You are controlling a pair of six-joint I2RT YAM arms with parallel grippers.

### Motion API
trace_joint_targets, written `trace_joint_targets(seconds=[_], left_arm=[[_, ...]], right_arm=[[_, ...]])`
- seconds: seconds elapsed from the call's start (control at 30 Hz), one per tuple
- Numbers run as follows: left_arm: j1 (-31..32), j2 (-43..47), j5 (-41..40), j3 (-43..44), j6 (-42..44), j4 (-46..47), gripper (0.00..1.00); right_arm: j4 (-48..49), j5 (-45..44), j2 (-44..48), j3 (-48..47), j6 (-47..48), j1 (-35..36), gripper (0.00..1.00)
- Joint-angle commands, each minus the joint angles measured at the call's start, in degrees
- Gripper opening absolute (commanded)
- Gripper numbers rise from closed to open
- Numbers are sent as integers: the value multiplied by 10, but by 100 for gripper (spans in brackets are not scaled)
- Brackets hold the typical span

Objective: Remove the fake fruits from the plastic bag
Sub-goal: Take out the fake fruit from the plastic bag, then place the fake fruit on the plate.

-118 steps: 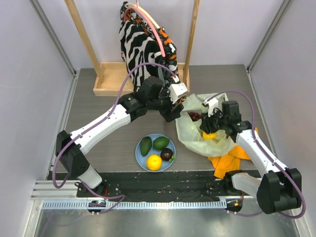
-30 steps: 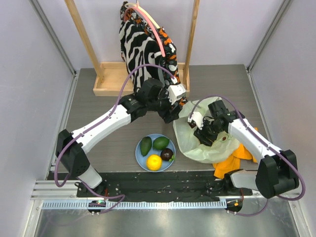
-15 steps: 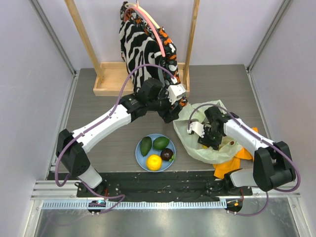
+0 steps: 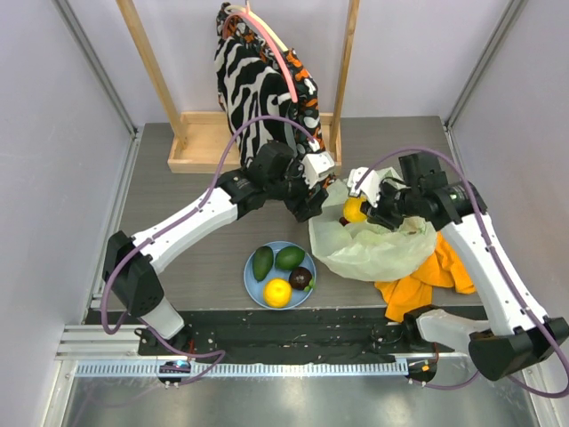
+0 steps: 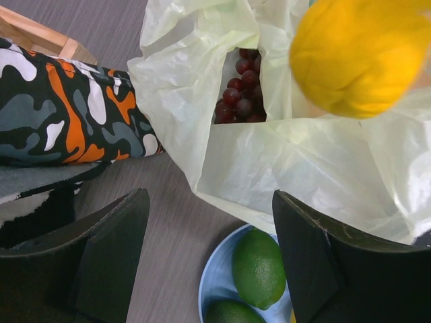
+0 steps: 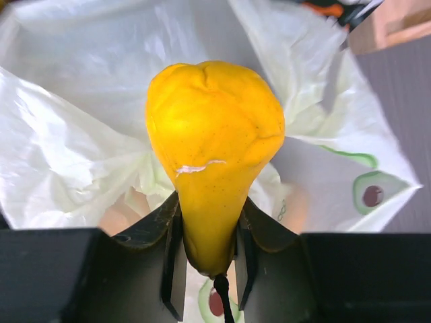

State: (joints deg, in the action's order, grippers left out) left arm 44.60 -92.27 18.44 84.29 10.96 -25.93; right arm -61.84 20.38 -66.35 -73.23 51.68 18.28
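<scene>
The pale yellow-green plastic bag (image 4: 378, 249) lies open right of centre. My right gripper (image 4: 360, 210) is shut on a yellow pear-shaped fruit (image 4: 354, 210) and holds it above the bag's left rim; the right wrist view shows the fruit (image 6: 212, 148) pinched at its narrow end over the bag (image 6: 74, 161). My left gripper (image 4: 313, 210) is open and empty beside the bag's left edge. The left wrist view shows the bag's mouth (image 5: 269, 168), dark red grapes (image 5: 239, 94) inside and the yellow fruit (image 5: 357, 54) above. Two avocados (image 4: 262, 263) (image 4: 289, 258), an orange (image 4: 277, 292) and a dark purple fruit (image 4: 301, 278) lie on the plate.
The light blue plate (image 4: 250, 283) sits at front centre. An orange cloth (image 4: 431, 280) lies under the bag's right side. The zebra-patterned garment (image 4: 258, 80) hangs on a wooden stand (image 4: 200, 151) at the back.
My right gripper has come up out of the bag with the yellow fruit and now holds it above the bag's left rim. The left arm has stayed put.
</scene>
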Motion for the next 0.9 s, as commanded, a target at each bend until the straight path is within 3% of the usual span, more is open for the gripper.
trace_joint_targets(seconds=[0.0, 0.17, 0.4, 0.5, 0.67, 0.87], left_arm=[[-2, -3, 4, 18, 6, 25, 78], [-5, 9, -31, 26, 10, 21, 78], [-38, 66, -101, 10, -5, 21, 78], [-69, 96, -118, -4, -34, 25, 78], [-138, 156, -168, -43, -81, 38, 82], [-211, 229, -169, -101, -73, 48, 84]], right_arm=[[-39, 69, 12, -49, -51, 3, 27], [-5, 130, -10, -82, -91, 20, 28], [57, 85, -76, -61, -55, 176, 29], [61, 75, -120, -79, -33, 235, 29], [71, 82, -225, -116, 26, 262, 29], [37, 56, -343, -214, 100, 331, 30]])
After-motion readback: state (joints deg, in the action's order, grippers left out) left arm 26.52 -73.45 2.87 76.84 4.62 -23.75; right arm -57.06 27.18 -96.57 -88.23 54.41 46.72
